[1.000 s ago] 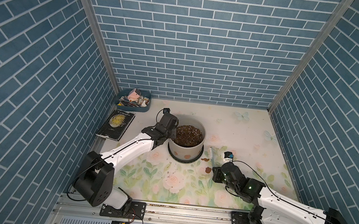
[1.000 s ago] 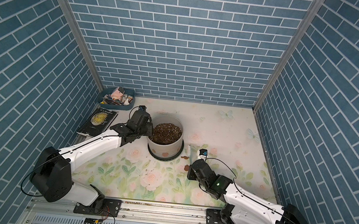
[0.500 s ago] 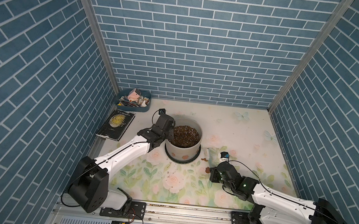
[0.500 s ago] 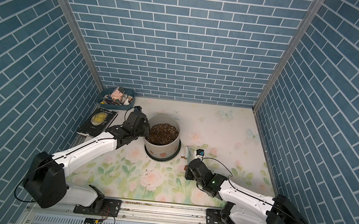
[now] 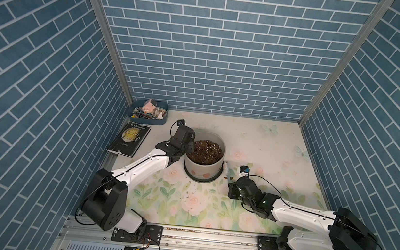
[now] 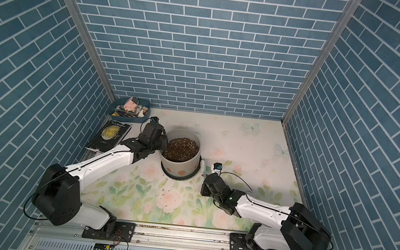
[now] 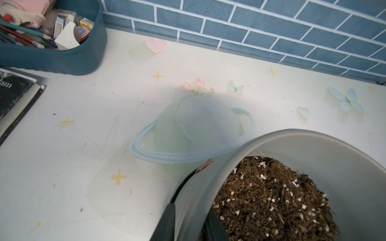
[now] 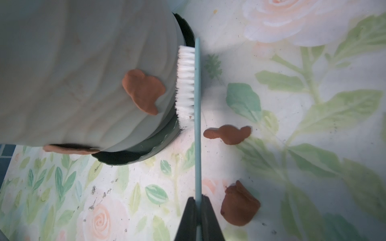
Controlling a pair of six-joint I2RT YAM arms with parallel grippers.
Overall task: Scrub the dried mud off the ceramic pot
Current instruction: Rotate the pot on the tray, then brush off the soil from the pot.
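The pale grey ceramic pot [image 5: 202, 169] [image 6: 180, 166], full of speckled soil, stands on its black saucer on the floral mat. My left gripper [image 5: 189, 147] [image 6: 164, 144] [image 7: 189, 223] is shut on the pot's left rim [image 7: 208, 187], one finger outside and one inside. My right gripper [image 5: 231, 186] [image 6: 205, 182] [image 8: 197, 205] is shut on a teal brush handle [image 8: 197, 146]. Its white bristles [image 8: 186, 83] [image 5: 226, 169] press the pot's lower wall [image 8: 83, 73]. One blob of dried mud [image 8: 143, 91] sticks to the wall beside the bristles, another [image 8: 71, 149] at the wall's edge.
Two loose reddish-brown flakes [image 8: 227, 134] [image 8: 240, 206] lie on the mat beside the brush. A blue tray of clutter [image 5: 147, 120] [image 7: 62, 60] sits in the back left corner, with a black book [image 5: 130, 138] in front of it. Brick walls close three sides.
My right arm has carried the brush left until the bristles meet the pot. The pot, with my left gripper at its rim, has shifted slightly left.
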